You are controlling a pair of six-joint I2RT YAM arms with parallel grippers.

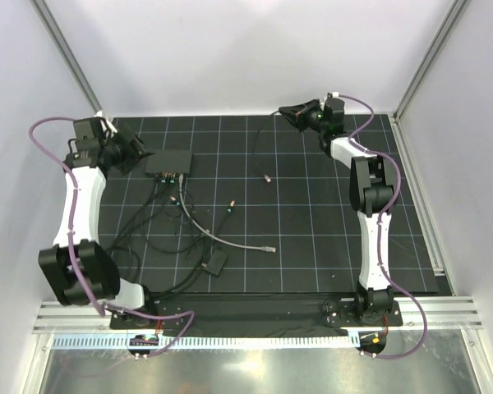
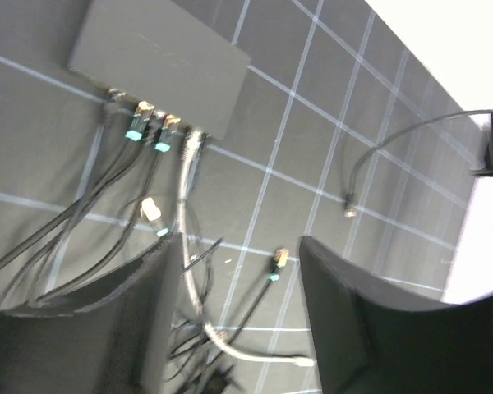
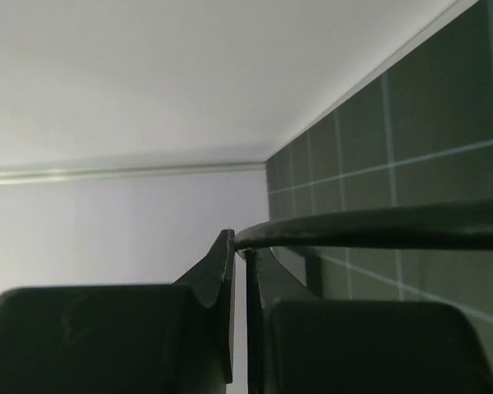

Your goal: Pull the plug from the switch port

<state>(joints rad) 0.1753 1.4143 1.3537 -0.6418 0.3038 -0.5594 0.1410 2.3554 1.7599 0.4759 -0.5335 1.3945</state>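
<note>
The switch (image 1: 169, 164) is a flat dark-grey box at the back left of the mat; it also shows in the left wrist view (image 2: 160, 61). Several plugs sit in its near edge: a dark one (image 2: 113, 98), two with teal boots (image 2: 140, 115), and a grey one (image 2: 193, 144). My left gripper (image 1: 138, 153) hovers just left of the switch, open and empty (image 2: 242, 304). My right gripper (image 1: 292, 113) is at the back wall, shut on a thin black cable (image 3: 378, 226) whose free plug (image 1: 267, 176) lies on the mat.
Loose cables tangle in front of the switch. A teal-booted loose plug (image 1: 230, 205) and a grey cable end (image 1: 269, 248) lie mid-mat. A small black block (image 1: 215, 263) sits nearer the front. White walls enclose the back and sides.
</note>
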